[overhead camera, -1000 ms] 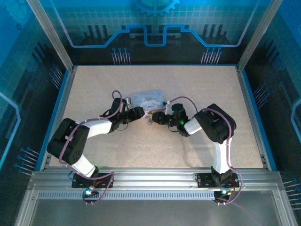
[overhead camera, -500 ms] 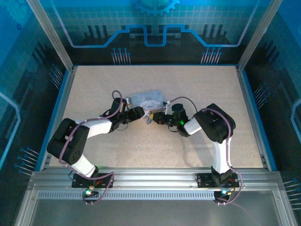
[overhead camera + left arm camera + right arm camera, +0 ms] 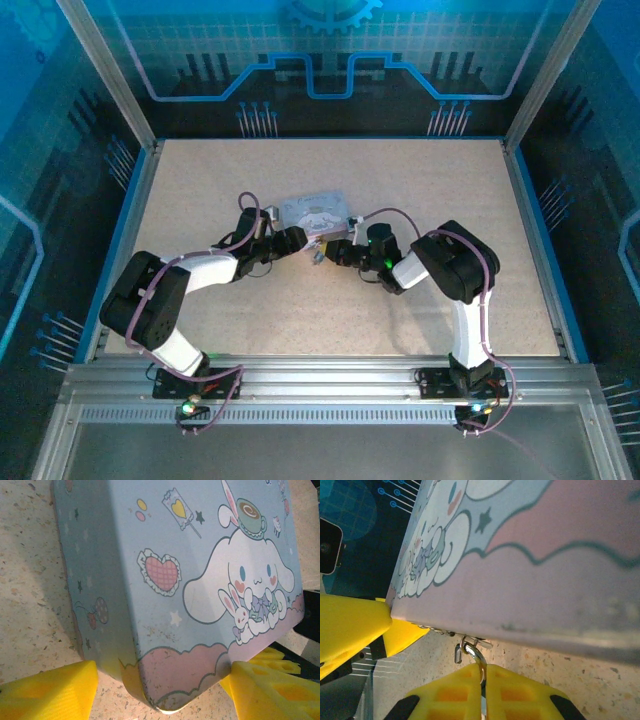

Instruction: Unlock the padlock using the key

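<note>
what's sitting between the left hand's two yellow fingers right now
The near corner of the pastel box, in the left wrist view: one yellow finger sits at each side of its pink rim. Whether they touch it I can't tell.

Box on surface, mid-back. Left pincer at box's near-left corner. Right pincer just right, padlock between its fingers, under box edge.

Overhead view evenly lit, blue cast from enclosure walls; table pale, soft shadows under arms. Left wrist view bright and sharp on box lid, side wall left of it shaded. Right wrist view: box face blurred (too close), metal loop below it sharper, yellow fingertips soft-edged.
</note>
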Controlling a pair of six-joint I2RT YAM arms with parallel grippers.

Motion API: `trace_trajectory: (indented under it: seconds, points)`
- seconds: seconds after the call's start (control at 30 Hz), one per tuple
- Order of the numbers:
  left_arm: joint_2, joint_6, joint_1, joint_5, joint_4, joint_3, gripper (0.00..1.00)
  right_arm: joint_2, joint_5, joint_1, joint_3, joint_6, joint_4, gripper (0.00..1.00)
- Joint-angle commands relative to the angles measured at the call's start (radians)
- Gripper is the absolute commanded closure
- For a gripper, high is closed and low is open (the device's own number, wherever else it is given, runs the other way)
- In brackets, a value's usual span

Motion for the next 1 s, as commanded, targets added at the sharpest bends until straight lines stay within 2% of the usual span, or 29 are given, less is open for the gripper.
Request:
trace_trajectory:
  seconds: [0.0, 0.73, 0.87, 0.97]
  points:
    - [0.006, 0.026, -0.007, -0.033, -0.101, -0.005, 0.29, 0.029, -0.009, 0.005, -0.012, 0.010, 0.054, 0.86]
    - [-0.004, 0.020, -0.007, -0.033, -0.095, -0.009, 0.29, 0.065, -0.031, 0.016, 0.010, 0.019, 0.131, 0.79]
    - [-0.005, 0.020, -0.007, -0.033, -0.097, -0.009, 0.29, 0.076, -0.019, 0.018, 0.013, 0.022, 0.135, 0.78]
    - [-0.006, 0.020, -0.007, -0.031, -0.097, -0.011, 0.29, 0.074, 0.008, 0.019, 0.005, 0.016, 0.115, 0.74]
